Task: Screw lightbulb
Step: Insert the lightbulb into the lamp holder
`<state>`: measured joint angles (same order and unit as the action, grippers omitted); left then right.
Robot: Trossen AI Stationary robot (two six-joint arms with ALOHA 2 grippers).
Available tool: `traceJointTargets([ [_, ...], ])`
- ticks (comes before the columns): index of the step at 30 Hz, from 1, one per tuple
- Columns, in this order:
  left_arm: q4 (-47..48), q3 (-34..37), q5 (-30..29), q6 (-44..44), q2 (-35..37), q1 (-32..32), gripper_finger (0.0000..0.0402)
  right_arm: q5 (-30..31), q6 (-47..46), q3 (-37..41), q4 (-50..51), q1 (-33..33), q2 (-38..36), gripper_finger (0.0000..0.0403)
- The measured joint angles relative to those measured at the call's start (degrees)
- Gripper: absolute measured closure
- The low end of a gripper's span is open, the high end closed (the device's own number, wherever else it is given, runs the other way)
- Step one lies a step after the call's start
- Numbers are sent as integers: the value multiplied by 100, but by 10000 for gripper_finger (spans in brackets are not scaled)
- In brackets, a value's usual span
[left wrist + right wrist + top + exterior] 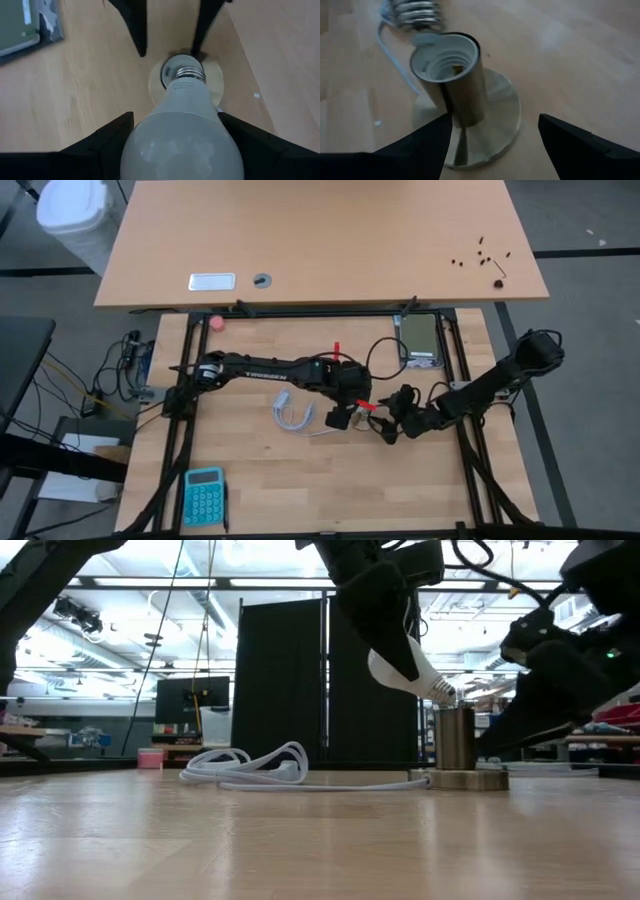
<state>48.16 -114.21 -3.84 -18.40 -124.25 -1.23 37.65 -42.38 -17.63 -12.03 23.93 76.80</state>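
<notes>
We have the lightbulb (pixel 405 668) grasped in our left claw (pixel 175 145), its two dark fingers pressed on either side of the smooth frosted globe, and it hangs tilted above the tabletop (pixel 300 840) with its ribbed silvery screw base (pixel 190 74) pointing down toward the socket (pixel 456 737). The base sits just at the socket's open mouth but off to one side, so the bulb's long axis leans rather than lining up with the upright brushed-metal cylinder. Our right claw (pixel 495 135) stands released, fingers spread on either side of the socket's round flat foot (pixel 500 115), touching nothing that we can see. A white cord (pixel 250 765) lies coiled nearby.
</notes>
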Motion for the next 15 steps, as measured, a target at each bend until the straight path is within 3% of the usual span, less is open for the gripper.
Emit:
traceJointTargets([
  [7,188,0,-16,-81,0,5,119,-22,257,2,-568,-255,93,94],
  [15,237,0,-554,-354,0,20,119,-426,652,-16,-1199,-522,393,94],
])
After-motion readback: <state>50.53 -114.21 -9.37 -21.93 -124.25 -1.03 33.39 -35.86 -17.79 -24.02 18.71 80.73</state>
